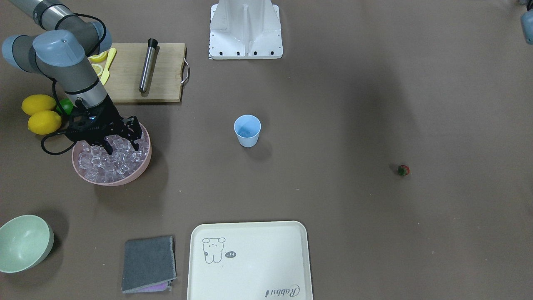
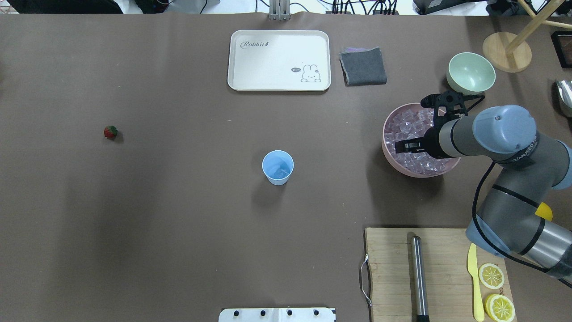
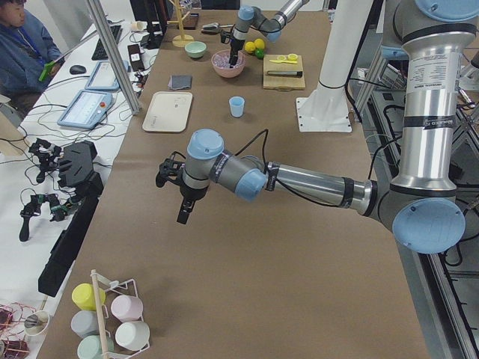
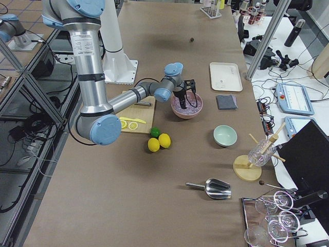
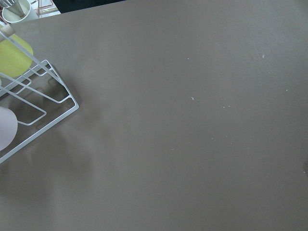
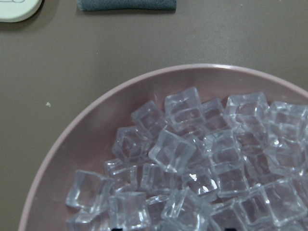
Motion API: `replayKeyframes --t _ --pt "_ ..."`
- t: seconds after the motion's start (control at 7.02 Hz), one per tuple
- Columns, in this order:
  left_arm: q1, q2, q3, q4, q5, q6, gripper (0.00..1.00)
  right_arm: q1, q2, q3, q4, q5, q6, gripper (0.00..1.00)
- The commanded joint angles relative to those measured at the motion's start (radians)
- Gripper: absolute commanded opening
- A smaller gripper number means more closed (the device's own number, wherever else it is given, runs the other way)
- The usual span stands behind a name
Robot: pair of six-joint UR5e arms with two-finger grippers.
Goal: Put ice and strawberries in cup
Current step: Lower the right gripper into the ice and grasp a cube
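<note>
The light blue cup stands upright mid-table with a glassy lump inside. The ice fills a pink bowl. My right gripper hovers just over that ice, open, with nothing between its fingers; only its fingertips edge into the right wrist view. One small red strawberry with a green cap lies alone on the table, far from both the cup and the bowl. My left gripper hangs above bare table at the far end from the bowl; it is open.
Near the pink bowl sit a pale green bowl, two lemons and a lime. A wooden board carries a metal muddler, a yellow knife and lemon slices. A cream tray and grey cloth lie beyond the cup.
</note>
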Motion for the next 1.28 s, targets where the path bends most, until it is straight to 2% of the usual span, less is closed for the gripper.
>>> replayKeyframes --t 0.0,0.14,0.43,0.71,1.14 --pt "0.0 0.0 -0.003 0.0 0.0 -0.001 0.98 -0.001 0.005 -0.001 -0.001 0.004 -0.004 0.07" --pt "0.0 0.0 0.0 0.0 0.0 -0.001 0.98 0.004 0.008 0.004 -0.002 0.007 -0.004 0.0" --pt "0.002 0.0 0.005 0.0 0.0 0.0 0.98 0.031 0.01 0.012 -0.005 0.021 -0.007 0.0" --pt "0.003 0.0 0.005 0.0 0.0 -0.003 0.98 0.076 0.011 0.015 -0.007 0.074 -0.01 0.0" --pt "0.003 0.001 0.005 0.0 -0.002 -0.003 0.98 0.105 0.051 0.073 -0.01 0.111 -0.009 0.0"
